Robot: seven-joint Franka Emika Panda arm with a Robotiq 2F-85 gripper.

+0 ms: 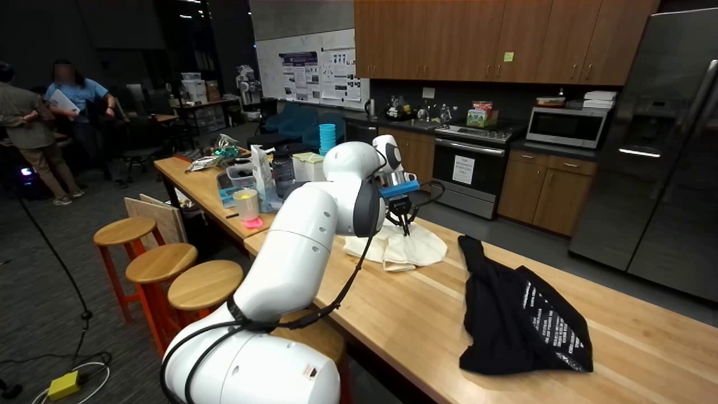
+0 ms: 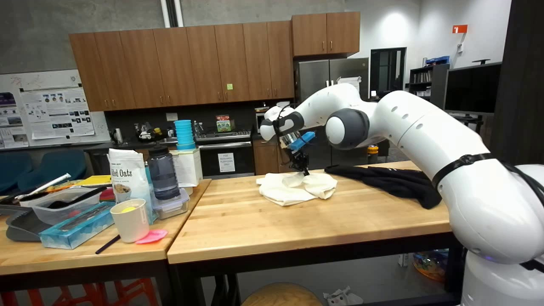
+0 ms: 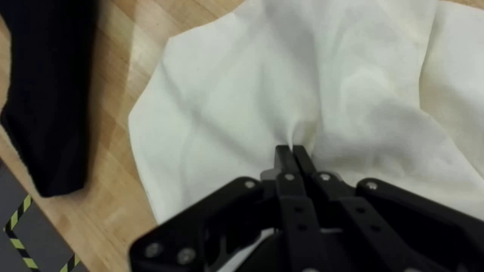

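In the wrist view we see the end effector (image 3: 291, 148) below centre, clamped on a fold of cream cloth (image 3: 230, 102) — which lies beneath it on the table (image 3: 113, 151), creases running toward the upper edge.

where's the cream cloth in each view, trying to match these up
In an exterior view: cream cloth below and right of centre, partly behind the robot arm.
In an exterior view: cream cloth below and right of centre, under the gripper.
In the wrist view: cream cloth, centre to right edge.
Shared landmark: the black garment, right of the cream cloth in both exterior views, left of it in the wrist view.
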